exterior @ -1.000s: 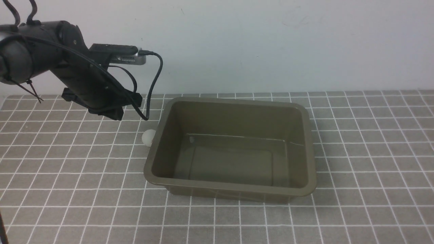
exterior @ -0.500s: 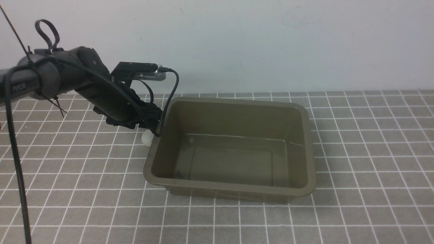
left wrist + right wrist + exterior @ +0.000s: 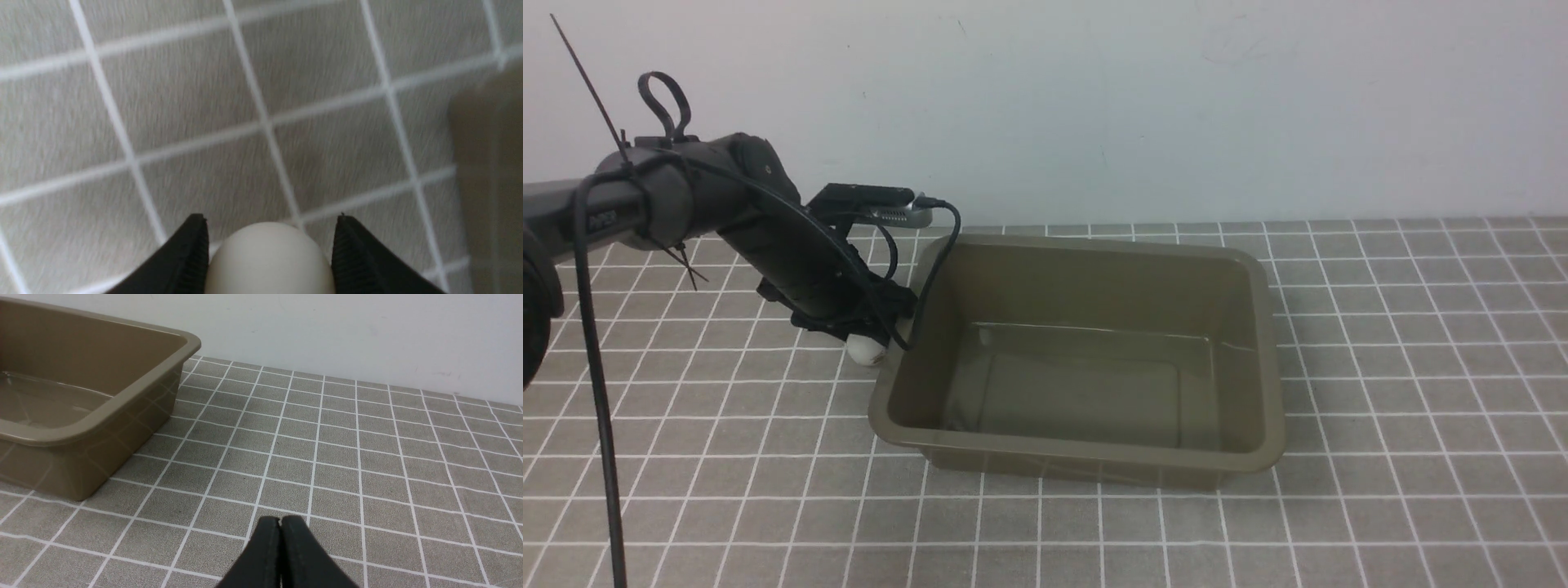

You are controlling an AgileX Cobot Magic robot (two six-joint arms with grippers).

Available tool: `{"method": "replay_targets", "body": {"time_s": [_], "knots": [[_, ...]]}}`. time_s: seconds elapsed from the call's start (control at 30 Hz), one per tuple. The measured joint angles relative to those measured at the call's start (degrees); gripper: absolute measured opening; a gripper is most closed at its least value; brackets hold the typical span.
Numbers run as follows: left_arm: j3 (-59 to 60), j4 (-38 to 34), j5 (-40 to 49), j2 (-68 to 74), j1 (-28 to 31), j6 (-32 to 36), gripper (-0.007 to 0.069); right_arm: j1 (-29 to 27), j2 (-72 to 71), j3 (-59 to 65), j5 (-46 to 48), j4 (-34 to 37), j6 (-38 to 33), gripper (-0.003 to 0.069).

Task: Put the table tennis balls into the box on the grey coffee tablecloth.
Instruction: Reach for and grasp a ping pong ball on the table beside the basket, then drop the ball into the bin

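Left arm [image 3: 686, 204]: rounded matte black links w/ small pale lettering [image 3: 600, 219], black cables [image 3: 598, 400] strung along it, cable ties [image 3: 656, 77] w/ loose tails. Flat black & silver camera [image 3: 870, 200] at wrist. Left gripper [image 3: 269, 249] & right gripper [image 3: 280, 555]: black tapered fingers [image 3: 179, 265], ribbed inner faces.

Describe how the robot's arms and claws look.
The left arm is matte black, with black cables zip-tied along it and faint pale lettering. The left claw and right claw have black tapering fingers; the left's inner faces are ribbed.
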Motion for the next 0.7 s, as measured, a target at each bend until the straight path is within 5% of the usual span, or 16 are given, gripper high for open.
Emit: {"method": "replay_targets", "body": {"time_s": [0.2,0.4,0.7], "knots": [[-6.32,5.17,9.63,-7.43,0.67,-4.37,0.0346,0.00,0.00,0.00,0.00,0.00,0.00,-0.0010],[-8.58,-4.08,18.89,-14.12,-3.58,-2.67,0.0346,0.00,0.00,0.00,0.00,0.00,0.00,-0.0010],[-8.53,-4.79,14.31,-10.93,-14.73,0.24,0.0398,0.00,0.00,0.00,0.00,0.00,0.00,-0.0010]]}}
